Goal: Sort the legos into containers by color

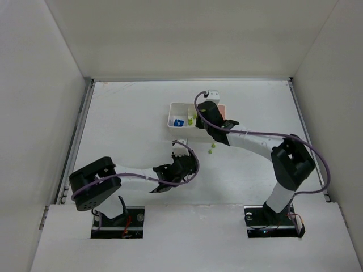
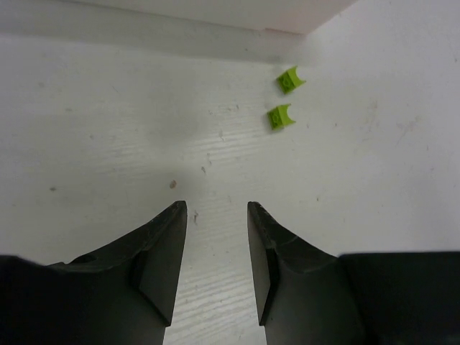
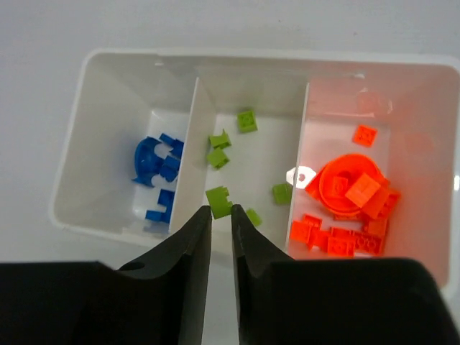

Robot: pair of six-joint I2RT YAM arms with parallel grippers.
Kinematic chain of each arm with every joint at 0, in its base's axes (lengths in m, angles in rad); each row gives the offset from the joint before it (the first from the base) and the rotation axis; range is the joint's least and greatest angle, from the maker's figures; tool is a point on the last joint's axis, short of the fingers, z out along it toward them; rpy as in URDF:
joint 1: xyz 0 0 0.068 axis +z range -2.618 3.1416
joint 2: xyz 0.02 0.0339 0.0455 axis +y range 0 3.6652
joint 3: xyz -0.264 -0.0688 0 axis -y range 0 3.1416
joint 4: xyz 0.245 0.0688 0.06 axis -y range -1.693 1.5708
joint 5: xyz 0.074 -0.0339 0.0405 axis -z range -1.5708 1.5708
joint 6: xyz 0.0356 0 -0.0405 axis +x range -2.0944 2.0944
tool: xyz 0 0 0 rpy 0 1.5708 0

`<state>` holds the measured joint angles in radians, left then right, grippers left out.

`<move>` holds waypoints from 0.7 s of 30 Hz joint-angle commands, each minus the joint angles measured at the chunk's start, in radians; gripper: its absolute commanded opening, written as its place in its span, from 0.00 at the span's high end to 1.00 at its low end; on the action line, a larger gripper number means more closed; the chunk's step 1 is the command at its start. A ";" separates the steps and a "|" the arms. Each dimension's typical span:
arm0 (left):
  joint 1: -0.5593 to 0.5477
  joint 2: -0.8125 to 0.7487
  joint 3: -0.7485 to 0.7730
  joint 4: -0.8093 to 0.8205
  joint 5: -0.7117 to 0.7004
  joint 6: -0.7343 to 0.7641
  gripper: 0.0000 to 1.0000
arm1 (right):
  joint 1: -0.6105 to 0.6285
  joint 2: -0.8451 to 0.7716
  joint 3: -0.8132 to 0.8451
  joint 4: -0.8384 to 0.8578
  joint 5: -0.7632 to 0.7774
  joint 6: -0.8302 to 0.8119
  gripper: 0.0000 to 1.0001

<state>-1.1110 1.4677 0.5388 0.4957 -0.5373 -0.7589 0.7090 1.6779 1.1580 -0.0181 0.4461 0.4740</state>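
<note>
The white tray (image 3: 259,57) has three compartments: blue bricks (image 3: 158,162) on the left, yellow-green bricks (image 3: 218,157) in the middle, orange-red bricks (image 3: 348,194) on the right. My right gripper (image 3: 218,210) hangs over the middle compartment's near edge, its tips opening above a yellow-green brick (image 3: 218,200). In the top view it (image 1: 199,122) covers part of the tray (image 1: 172,115). My left gripper (image 2: 217,207) is open and empty, low over the table. Two loose yellow-green bricks (image 2: 290,80) (image 2: 280,116) lie ahead of it to the right, also in the top view (image 1: 212,148).
The table is walled in by white panels on the left, back and right. The tray stands at the back middle. A metal rail (image 1: 76,136) runs along the table's left edge.
</note>
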 commanded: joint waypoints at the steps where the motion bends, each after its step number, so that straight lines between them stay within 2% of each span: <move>1: -0.039 0.055 0.033 0.076 -0.030 -0.031 0.64 | -0.024 0.057 0.078 0.043 -0.012 -0.026 0.69; 3: -0.048 0.106 0.056 0.090 -0.036 -0.031 0.64 | -0.026 0.042 0.069 0.053 -0.007 -0.018 0.60; 5: -0.048 0.160 0.088 0.101 -0.033 -0.028 0.64 | -0.030 0.005 0.040 0.069 -0.004 -0.018 0.58; 9: -0.052 0.261 0.170 0.116 -0.021 -0.017 0.64 | -0.041 -0.108 -0.070 0.089 0.014 -0.014 0.58; 14: -0.056 0.350 0.272 0.092 -0.021 0.018 0.65 | -0.058 -0.269 -0.297 0.136 0.019 0.046 0.59; 21: -0.037 0.460 0.420 -0.045 -0.073 0.033 0.66 | -0.056 -0.429 -0.535 0.159 -0.004 0.144 0.59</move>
<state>-1.1564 1.9049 0.9043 0.5121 -0.5625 -0.7471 0.6540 1.2976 0.6781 0.0826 0.4469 0.5564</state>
